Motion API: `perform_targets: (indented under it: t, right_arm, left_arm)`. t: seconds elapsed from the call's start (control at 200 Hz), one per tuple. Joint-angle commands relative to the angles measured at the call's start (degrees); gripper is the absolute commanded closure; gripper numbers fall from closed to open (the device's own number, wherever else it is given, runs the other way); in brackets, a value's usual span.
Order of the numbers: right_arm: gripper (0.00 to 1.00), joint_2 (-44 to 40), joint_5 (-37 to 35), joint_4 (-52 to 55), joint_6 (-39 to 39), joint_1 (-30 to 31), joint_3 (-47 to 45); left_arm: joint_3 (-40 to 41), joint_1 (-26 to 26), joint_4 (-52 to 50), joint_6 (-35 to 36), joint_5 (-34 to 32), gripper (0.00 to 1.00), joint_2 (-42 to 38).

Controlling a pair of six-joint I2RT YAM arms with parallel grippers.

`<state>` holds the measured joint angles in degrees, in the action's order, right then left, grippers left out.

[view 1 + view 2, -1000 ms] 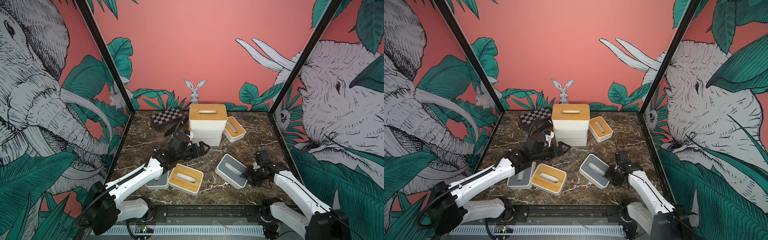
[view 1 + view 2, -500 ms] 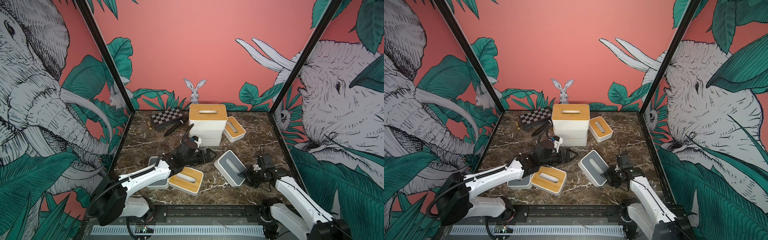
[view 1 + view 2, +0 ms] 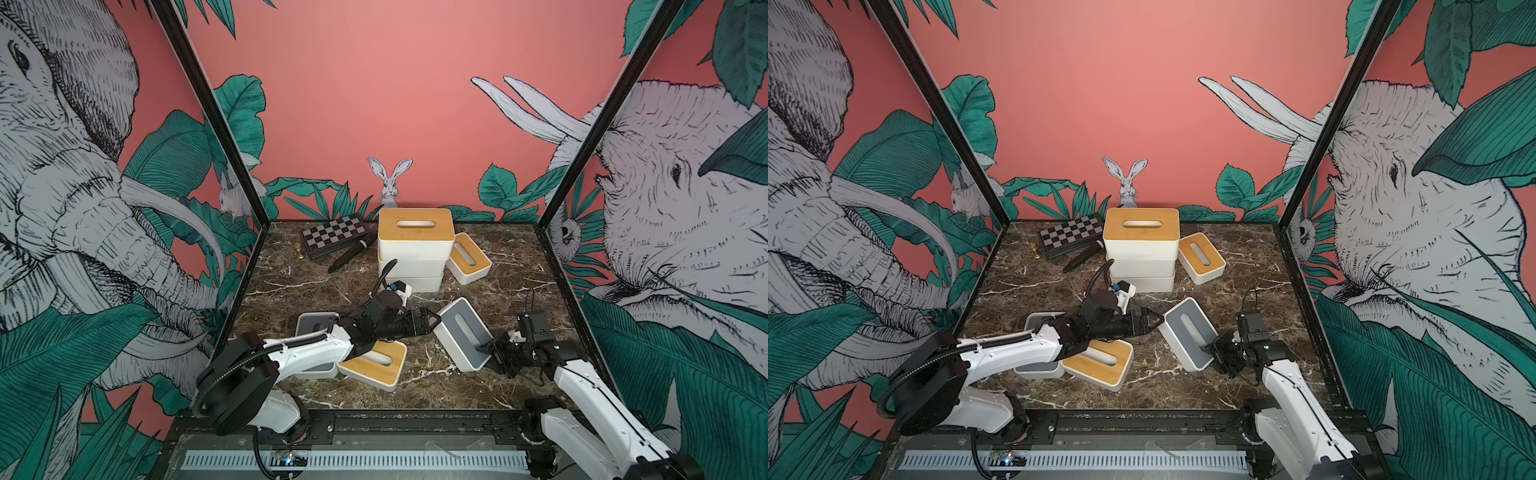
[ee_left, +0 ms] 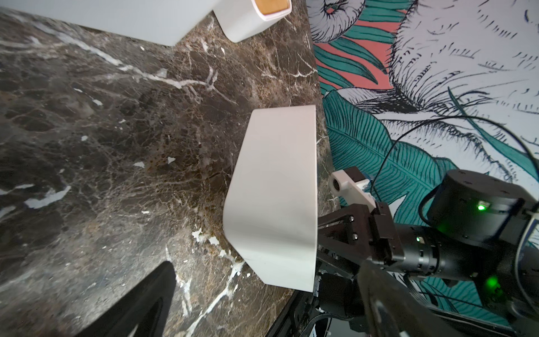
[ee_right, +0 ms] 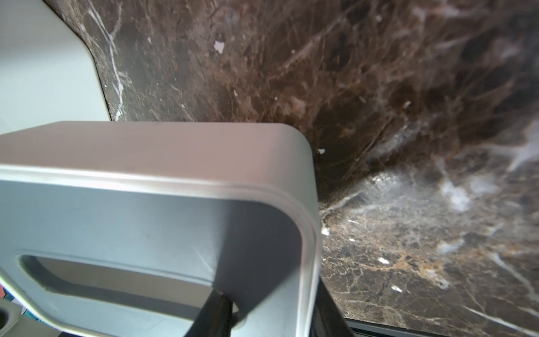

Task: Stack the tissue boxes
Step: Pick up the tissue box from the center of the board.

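Tissue box (image 3: 471, 332): white, round-cornered, grey-lidded

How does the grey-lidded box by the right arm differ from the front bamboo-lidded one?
The grey-lidded box is grey on top, the bamboo-lidded box yellow wood. The right hand is shut on the grey-lidded box, one finger in its slot; the bamboo-lidded box lies free, partly under the left arm. Both are white with oval slots.
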<state>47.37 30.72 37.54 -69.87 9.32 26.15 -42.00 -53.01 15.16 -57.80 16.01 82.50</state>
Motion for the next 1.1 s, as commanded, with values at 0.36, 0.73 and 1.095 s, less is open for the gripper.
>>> perform_targets:
  t: [0.36, 0.73, 1.095]
  right_arm:
    - [0.77, -3.1, 1.9, 1.7, 1.4, -0.4, 2.8]
    - [0.77, -3.1, 1.7, 1.9, 1.8, -0.5, 3.0]
    - [0.77, -3.6, 1.6, 2.3, 1.6, -0.5, 3.2]
  left_arm:
    - [-4.4, -0.3, 9.6, -0.5, 4.6, 0.03, 7.4]
    - [-5.5, -0.3, 6.6, -1.5, 5.1, 0.14, 7.6]
    - [-7.3, -0.4, 6.3, -1.8, 6.7, 0.12, 9.5]
